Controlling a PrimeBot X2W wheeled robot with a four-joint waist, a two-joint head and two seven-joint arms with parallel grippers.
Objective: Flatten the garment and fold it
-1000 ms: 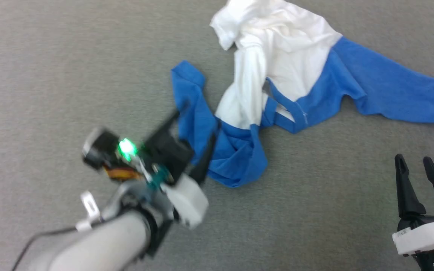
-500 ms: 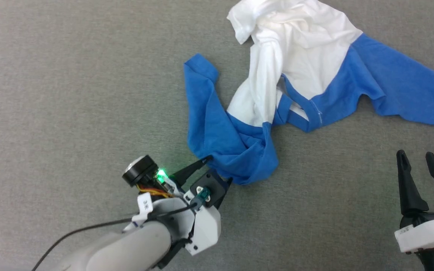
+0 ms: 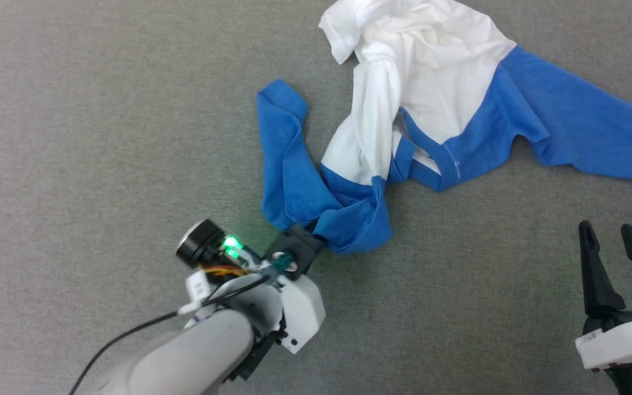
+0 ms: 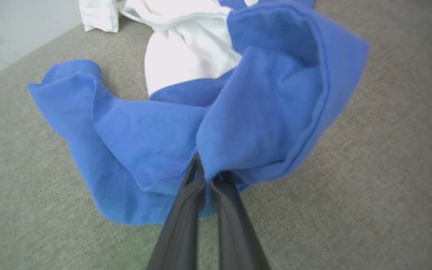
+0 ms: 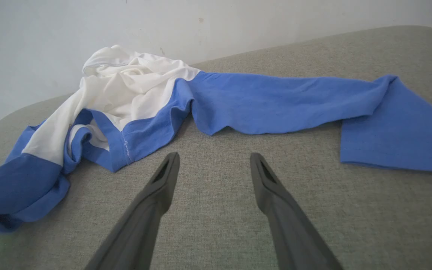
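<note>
The garment (image 3: 431, 82), white in the body with royal-blue sleeves and neckband, lies crumpled on the grey fabric surface (image 3: 102, 137). One blue sleeve is bunched at the near left (image 3: 316, 203), the other stretches out to the right (image 3: 579, 137). My left gripper (image 3: 308, 236) is shut on the near edge of the bunched blue sleeve; in the left wrist view its fingers (image 4: 186, 210) pinch a blue fold (image 4: 246, 123). My right gripper (image 3: 620, 236) stands open at the lower right, nothing between its fingers (image 5: 163, 180), a short way in front of the long sleeve (image 5: 276, 101).
The grey surface (image 5: 219, 225) runs out on all sides of the shirt. A pale wall (image 5: 201, 22) rises behind its far edge. A black cable (image 3: 129, 332) trails from my left forearm.
My left gripper has pushed forward into the bunched blue sleeve and closed on it. The right gripper has stayed in place. The head camera has shifted a little.
</note>
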